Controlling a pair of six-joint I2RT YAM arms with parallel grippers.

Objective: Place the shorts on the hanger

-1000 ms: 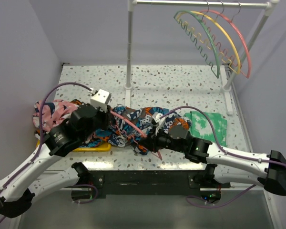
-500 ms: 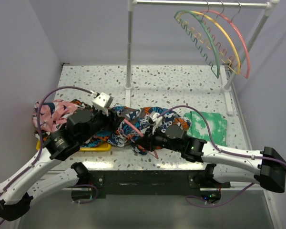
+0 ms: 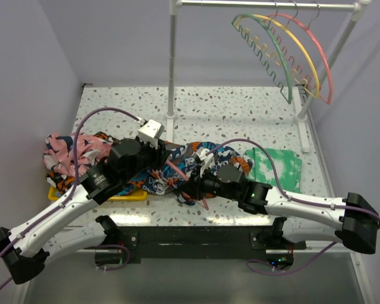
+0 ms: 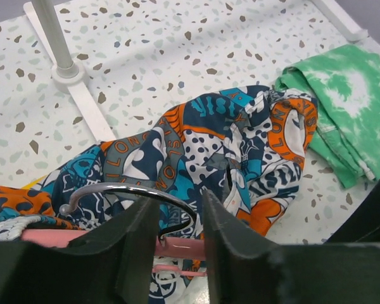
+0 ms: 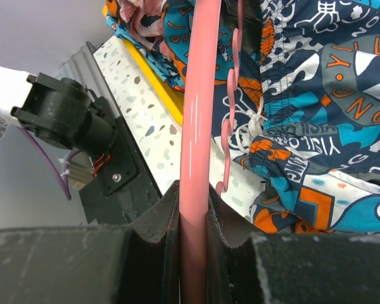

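The shorts [image 3: 210,156], in an orange, teal, navy and white print, lie crumpled at the table's front middle. They also show in the left wrist view [image 4: 240,145] and the right wrist view [image 5: 323,95]. The coral-pink hanger [image 3: 176,168] lies slanted across them. My right gripper [image 3: 191,188] is shut on its arched bar [image 5: 195,126], with the wavy strip [image 5: 231,95] beside it. My left gripper [image 4: 179,209] is open over the shorts. Its jaws straddle the hanger's top [image 4: 177,247] where the metal hook [image 4: 126,190] joins. In the top view the left gripper [image 3: 159,172] sits just left of the right one.
A green-and-white tie-dye cloth [image 3: 275,166] lies to the right of the shorts. A pink-and-navy garment [image 3: 66,152] sits on a yellow tray [image 3: 123,195] at the left. The rack pole [image 3: 171,63] stands behind. Green [image 3: 266,50], yellow [image 3: 297,47] and pink [image 3: 321,60] hangers hang at the top right.
My left gripper has moved right to the hanger's hook. My right gripper, still holding the hanger, has shifted slightly left.
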